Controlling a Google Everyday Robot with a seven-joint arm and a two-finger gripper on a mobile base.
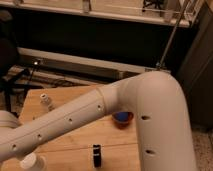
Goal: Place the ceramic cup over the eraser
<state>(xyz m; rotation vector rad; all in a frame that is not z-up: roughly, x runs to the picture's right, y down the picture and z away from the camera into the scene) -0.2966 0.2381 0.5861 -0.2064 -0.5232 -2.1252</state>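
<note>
**A:** Where do we find the gripper?

**B:** We don't see it. The big white robot arm [150, 110] crosses our view from the right side down to the lower left, and its far end passes beyond the left edge, and the gripper lies hidden beneath the arm on that side. We take its fingers to be spread wide, with nothing of the task pinched between them.

**A:** How do we know the cup isn't in it?

**B:** The small plain white ceramic cup [31, 162] stands on the light wooden table [70, 95], at the near left corner and below the arm. The bottom edge of the view cuts part of it off.

**A:** And the eraser?

**B:** The small black rectangular eraser with a pale band across its middle [96, 155] lies on the same table near the front edge, to the right of the cup. Bare wood shows between the two, so they are apart and the eraser is uncovered.

**A:** What else do we have on the table?

**B:** A slim pale capped bottle [46, 100] stands upright towards the back left, just above the arm's upper edge in our view. A red bowl with a blue inside [123, 118] sits farther right, and the thick bend of the arm hides part of it. We cannot tell whether the arm touches either one.

**A:** And behind?

**B:** We see a dark wall and a slanting metal pole [172, 35] at the upper right.
</note>
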